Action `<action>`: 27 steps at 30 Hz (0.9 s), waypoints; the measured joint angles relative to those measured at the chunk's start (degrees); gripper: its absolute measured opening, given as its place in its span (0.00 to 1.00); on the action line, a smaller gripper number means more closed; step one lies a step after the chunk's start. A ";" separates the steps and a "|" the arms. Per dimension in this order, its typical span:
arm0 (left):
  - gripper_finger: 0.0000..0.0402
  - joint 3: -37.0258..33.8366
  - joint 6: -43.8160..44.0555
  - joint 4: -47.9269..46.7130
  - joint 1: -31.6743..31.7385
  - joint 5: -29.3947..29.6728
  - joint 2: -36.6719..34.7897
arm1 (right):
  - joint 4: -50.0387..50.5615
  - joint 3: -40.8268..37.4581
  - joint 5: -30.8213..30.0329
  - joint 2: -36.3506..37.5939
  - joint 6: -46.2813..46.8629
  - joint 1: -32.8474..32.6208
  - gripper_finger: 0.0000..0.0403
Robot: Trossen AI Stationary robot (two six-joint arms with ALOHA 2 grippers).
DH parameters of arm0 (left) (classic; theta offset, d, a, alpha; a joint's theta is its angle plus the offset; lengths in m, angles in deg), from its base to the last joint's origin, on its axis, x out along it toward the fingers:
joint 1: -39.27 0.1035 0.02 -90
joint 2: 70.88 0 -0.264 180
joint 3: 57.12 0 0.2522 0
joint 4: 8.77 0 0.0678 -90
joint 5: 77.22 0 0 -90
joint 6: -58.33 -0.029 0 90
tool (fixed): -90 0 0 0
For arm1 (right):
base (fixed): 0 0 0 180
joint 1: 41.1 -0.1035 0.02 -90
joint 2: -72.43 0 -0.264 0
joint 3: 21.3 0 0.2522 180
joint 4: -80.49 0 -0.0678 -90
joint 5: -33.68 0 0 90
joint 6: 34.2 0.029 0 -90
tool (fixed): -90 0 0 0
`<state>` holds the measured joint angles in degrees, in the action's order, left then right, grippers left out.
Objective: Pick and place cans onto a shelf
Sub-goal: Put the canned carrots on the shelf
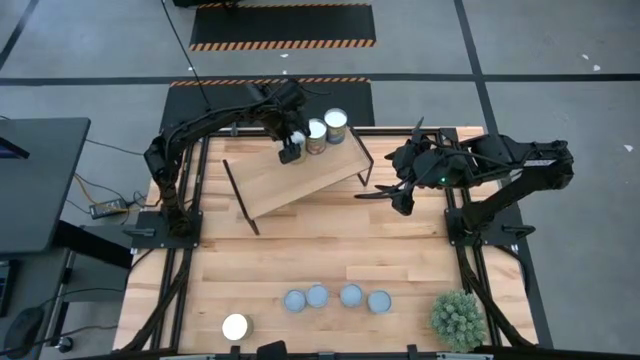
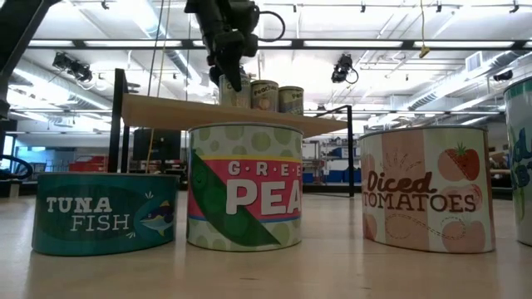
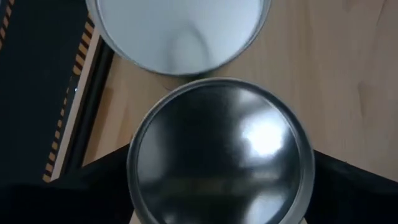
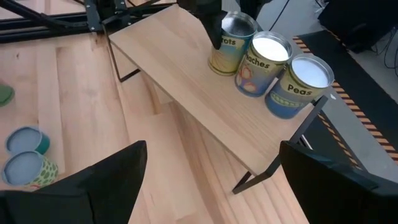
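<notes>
In the high view the left hand (image 1: 290,150) partly covers the third can on the shelf (image 1: 300,180), so only part of that can is seen there. In the left wrist view the near can (image 3: 217,155) is cut by the picture's lower edge and its label is hidden; the white-topped can (image 3: 177,31) is cut by the upper edge. In the low view the tomato can (image 2: 428,187) hides what stands behind it, and one more can (image 2: 522,158) is cut by the right edge.
</notes>
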<state>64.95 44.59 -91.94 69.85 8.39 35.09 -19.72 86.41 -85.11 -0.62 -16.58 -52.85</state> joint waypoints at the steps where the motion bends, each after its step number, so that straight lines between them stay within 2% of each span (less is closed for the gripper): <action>1: 0.91 0.00 0.32 0.11 0.01 0.02 -0.01 | 0.01 0.00 0.01 0.00 0.01 0.00 0.93; 6: 0.99 0.00 0.55 0.51 0.03 1.21 -0.07 | 0.01 0.00 0.39 0.00 0.03 0.00 0.93; 13: 0.99 0.41 1.08 0.33 -0.32 2.16 -0.57 | 0.01 0.00 0.42 0.00 0.17 0.00 0.93; 27: 0.99 7.23 1.35 -1.29 -0.61 2.70 -0.63 | -0.77 0.02 0.44 0.00 0.36 0.00 0.93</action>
<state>72.19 45.94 -93.23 69.23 11.08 34.46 -20.50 86.43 -84.67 -0.62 -16.22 -52.85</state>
